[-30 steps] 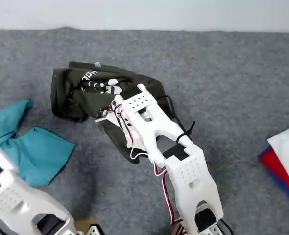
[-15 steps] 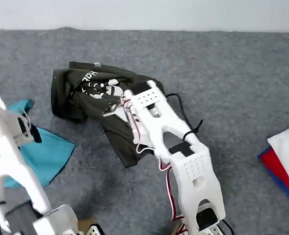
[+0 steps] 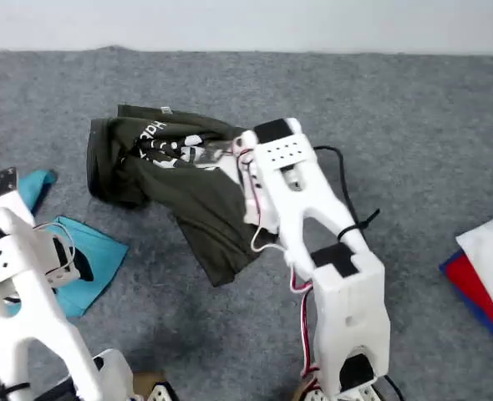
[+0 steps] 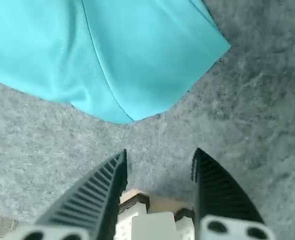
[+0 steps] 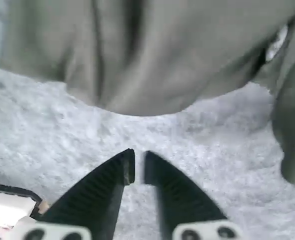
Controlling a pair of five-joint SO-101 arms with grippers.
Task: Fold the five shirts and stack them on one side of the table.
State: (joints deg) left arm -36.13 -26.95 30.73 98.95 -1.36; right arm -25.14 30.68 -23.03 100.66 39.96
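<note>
well, the olive shirt (image 3: 180, 184) looks to be the one in hand, and it's far from folded. it lies crumpled in the middle of the grey worktop (image 3: 414, 134), with one flap trailing toward the arms. the right gripper (image 5: 139, 161) hangs just off the near edge of it, fingers drawn almost together with nothing between them, so it has no hold on the cloth. on the other side the left gripper (image 4: 160, 156) sits above bare worktop just beside the teal shirt (image 4: 137, 55), fingers spread wide and empty. that teal one is rumpled too. at the right edge a small stack (image 3: 487, 263) lies flat, white on top of red and blue, which i'd take for the finished pile. so i'd judge we're somewhere midway, at the spreading-out stage of the olive shirt. next, i reckon, the right fingers need to part, drop onto an edge of the olive cloth and pinch it. the left would do well to take the opposite edge, so the shirt can be pulled flat before any fold.
</note>
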